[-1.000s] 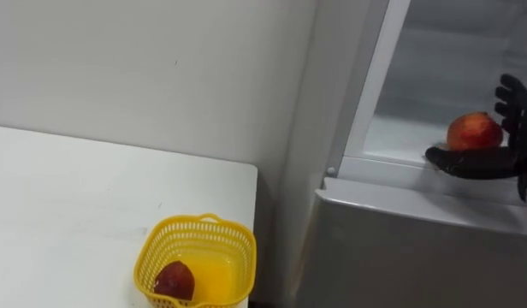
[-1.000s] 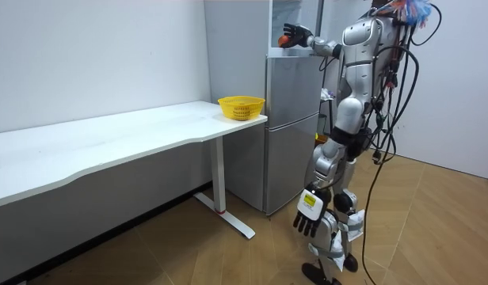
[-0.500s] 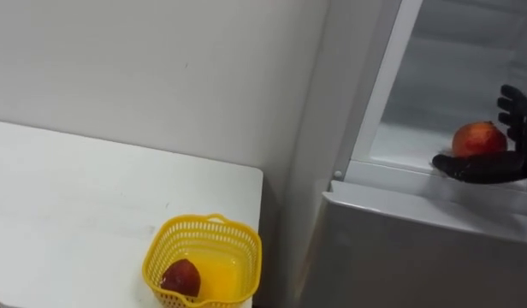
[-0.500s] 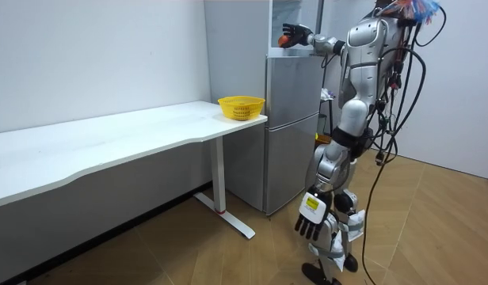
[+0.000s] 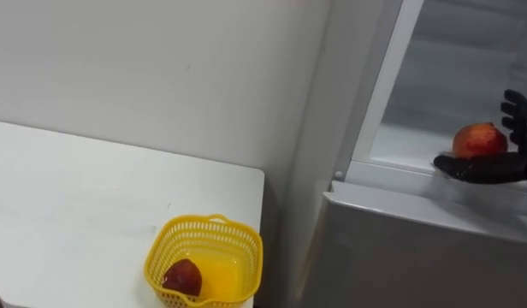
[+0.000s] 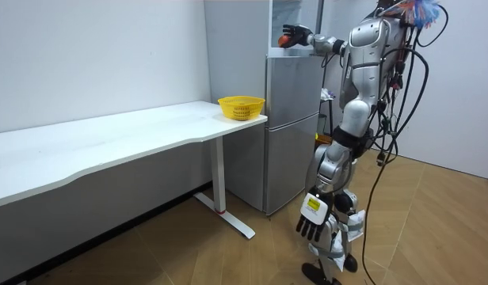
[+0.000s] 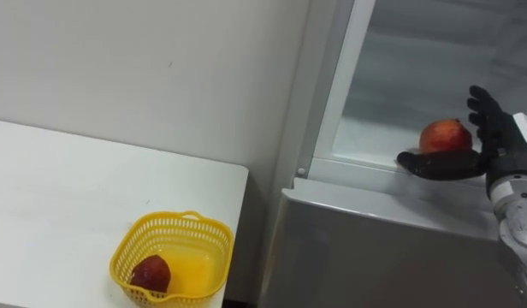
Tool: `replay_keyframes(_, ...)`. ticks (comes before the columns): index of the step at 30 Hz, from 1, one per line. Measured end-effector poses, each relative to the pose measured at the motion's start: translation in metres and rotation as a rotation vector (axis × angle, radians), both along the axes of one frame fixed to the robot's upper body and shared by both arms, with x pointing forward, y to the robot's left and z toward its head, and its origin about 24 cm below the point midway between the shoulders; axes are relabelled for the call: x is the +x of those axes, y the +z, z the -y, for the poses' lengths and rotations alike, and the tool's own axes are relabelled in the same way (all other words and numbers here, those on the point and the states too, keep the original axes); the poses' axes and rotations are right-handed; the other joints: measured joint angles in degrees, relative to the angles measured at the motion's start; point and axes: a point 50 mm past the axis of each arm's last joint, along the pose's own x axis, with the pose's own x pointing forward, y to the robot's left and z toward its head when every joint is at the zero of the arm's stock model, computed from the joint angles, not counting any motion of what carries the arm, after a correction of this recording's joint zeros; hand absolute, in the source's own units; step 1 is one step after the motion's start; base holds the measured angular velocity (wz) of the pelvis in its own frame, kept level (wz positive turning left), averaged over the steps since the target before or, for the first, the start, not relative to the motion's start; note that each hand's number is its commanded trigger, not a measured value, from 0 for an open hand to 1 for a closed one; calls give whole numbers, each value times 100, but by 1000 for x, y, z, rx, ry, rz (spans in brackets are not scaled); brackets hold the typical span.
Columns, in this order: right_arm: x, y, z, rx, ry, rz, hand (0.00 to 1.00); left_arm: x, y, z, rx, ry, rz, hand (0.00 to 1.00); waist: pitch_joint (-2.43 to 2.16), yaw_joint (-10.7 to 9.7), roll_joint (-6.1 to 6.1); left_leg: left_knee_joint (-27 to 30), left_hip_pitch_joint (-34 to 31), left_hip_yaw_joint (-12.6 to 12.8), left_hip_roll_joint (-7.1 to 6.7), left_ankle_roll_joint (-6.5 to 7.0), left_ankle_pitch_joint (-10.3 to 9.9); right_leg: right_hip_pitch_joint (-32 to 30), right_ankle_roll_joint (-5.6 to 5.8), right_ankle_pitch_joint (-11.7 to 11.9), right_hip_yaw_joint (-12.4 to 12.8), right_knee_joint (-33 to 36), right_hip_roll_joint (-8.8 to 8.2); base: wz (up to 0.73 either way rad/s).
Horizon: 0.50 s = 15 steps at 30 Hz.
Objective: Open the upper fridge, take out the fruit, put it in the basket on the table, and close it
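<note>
Two red fruits counted. First fruit (image 5: 182, 277) lies in the single yellow basket (image 5: 205, 223), at the corner of the long white surface (image 5: 75, 205), which stands on a wood floor (image 6: 228, 261) against a pale wall (image 5: 161, 68). The robot stands before the grey fridge (image 5: 417, 248) just beside that surface, left hand (image 6: 310, 226) hanging low by its leg, fingers relaxed. Further in, second fruit (image 5: 479, 139) sits on the upper compartment's shelf near its front edge. Right hand (image 5: 482, 167) is open about it, thumb across its lower front, fingers upright beside it.

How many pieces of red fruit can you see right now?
2. One fruit lies in the yellow basket on the table; the other fruit sits in the upper fridge by the right robot hand. More could be hidden deeper inside.
</note>
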Motion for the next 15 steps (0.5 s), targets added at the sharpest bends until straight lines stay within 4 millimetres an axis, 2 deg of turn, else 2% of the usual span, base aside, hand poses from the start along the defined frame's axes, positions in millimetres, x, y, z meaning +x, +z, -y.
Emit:
replay_keyframes(2,0,0,0,-1,1,-2,0,0,0,0,0,0,0,0,-5,0,8,8,0,0,0,0,0,3,0,0,0,0,0,0)
replay_keyframes(3,0,-1,0,-1,2,-3,24,0,0,0,-1,0,0,0,-8,0,14,15,-1,0,0,0,0,5,0,0,0,1,0,0)
replay_keyframes(4,0,-1,-1,-1,2,-4,58,0,0,0,-1,0,0,0,-9,0,16,19,-1,0,0,0,0,6,0,0,0,2,0,0)
replay_keyframes(5,0,-1,-1,-1,4,-5,100,0,0,0,-1,0,0,0,-12,0,20,24,-1,0,0,0,0,8,-1,0,0,3,0,0)
replay_keyframes(15,1,-6,0,-4,20,-39,100,1,0,-1,7,-1,3,0,-19,-1,27,41,0,-2,-1,-1,0,19,-3,2,5,4,2,0)
